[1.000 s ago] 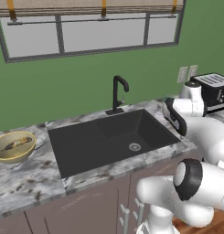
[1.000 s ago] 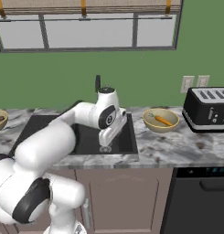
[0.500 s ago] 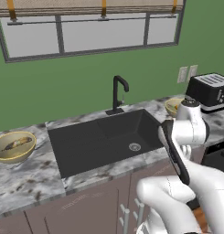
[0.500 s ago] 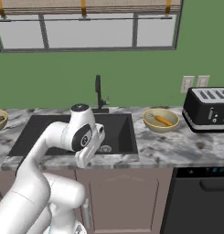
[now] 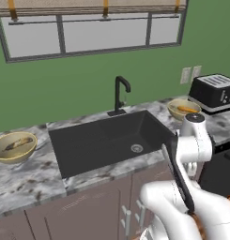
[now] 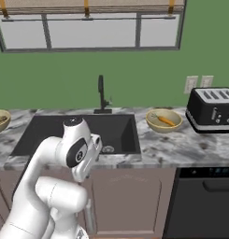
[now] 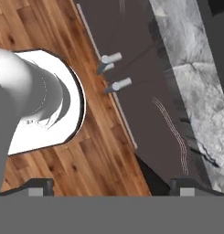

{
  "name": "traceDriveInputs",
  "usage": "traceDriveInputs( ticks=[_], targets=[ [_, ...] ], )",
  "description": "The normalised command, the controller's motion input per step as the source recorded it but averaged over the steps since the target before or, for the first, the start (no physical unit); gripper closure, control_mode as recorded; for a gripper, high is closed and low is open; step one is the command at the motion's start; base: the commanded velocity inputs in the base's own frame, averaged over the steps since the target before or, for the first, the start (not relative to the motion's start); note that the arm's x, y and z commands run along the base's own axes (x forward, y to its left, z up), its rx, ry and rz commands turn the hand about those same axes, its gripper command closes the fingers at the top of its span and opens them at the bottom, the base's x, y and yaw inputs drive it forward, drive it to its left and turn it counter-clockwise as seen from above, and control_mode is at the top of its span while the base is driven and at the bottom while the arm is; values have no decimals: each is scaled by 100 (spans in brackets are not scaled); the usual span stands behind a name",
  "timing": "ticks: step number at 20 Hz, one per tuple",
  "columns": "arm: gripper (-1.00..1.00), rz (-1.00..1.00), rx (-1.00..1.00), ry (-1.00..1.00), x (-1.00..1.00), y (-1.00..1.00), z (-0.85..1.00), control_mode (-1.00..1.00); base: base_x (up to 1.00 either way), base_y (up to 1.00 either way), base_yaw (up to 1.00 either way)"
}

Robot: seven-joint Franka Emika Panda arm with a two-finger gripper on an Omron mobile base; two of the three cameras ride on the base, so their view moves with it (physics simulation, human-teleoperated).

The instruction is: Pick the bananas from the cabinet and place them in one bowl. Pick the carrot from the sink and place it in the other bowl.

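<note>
Far from the wide-parted gripper, carrot in bowl

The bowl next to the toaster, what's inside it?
The bowl beside the toaster holds a small orange carrot, lying across its middle. The near rim hides part of the bowl's floor, so anything lying low there cannot be seen.

Green wall, wide window, marble counter, wood floor, possibly planks.
</note>
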Motion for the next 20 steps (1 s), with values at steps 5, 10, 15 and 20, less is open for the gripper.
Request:
traceDriveInputs(
  ticks=[5,10,15,20],
  targets=[
    [-100,0,0,0,0,0,0,100,-93,-25,5],
    [-100,0,0,0,0,0,0,100,-68,-39,-10],
    [-100,0,0,0,0,0,0,100,0,-2,-49],
    [-100,0,0,0,0,0,0,100,0,0,-50]
  ],
)
